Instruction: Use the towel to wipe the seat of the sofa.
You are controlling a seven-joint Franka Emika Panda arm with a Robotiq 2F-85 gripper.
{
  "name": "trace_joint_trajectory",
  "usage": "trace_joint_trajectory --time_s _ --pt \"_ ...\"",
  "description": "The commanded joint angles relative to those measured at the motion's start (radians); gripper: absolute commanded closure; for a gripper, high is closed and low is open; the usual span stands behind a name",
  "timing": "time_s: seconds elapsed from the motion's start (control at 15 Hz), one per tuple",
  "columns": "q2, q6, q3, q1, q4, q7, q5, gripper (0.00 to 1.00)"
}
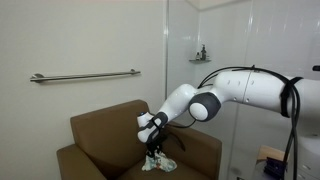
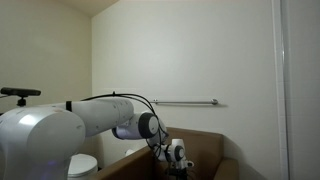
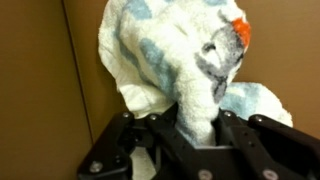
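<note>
A brown sofa (image 1: 95,135) stands against the wall, also visible in an exterior view (image 2: 205,145). My gripper (image 1: 153,143) is shut on a white towel with pale blue spots (image 1: 160,160), which hangs down onto the seat cushion. In the wrist view the towel (image 3: 170,60) is bunched between my fingers (image 3: 195,125), with grey and orange patches at its top right, over the brown seat (image 3: 40,80). In an exterior view my gripper (image 2: 176,158) is low over the sofa and the towel is visible below it.
A metal grab bar (image 1: 85,75) is mounted on the wall above the sofa, also in an exterior view (image 2: 185,101). A glass shower panel with a small shelf (image 1: 200,55) stands beside the sofa. A toilet (image 2: 82,165) sits near the arm base.
</note>
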Motion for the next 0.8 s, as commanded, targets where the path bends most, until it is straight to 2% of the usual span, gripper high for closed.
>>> trace_joint_trajectory --time_s 0.0,0.27,0.47,0.73 --pt "0.002 0.125 0.012 0.007 -0.099 0.065 -0.024 0.93" --pt "0.009 0.209 0.061 -0.017 -0.18 0.02 0.004 0.93" --pt "0.004 0.207 0.1 -0.028 -0.217 -0.014 0.016 0.93" --pt "-0.094 0.241 0.12 -0.019 -0.399 -0.004 0.019 0.93"
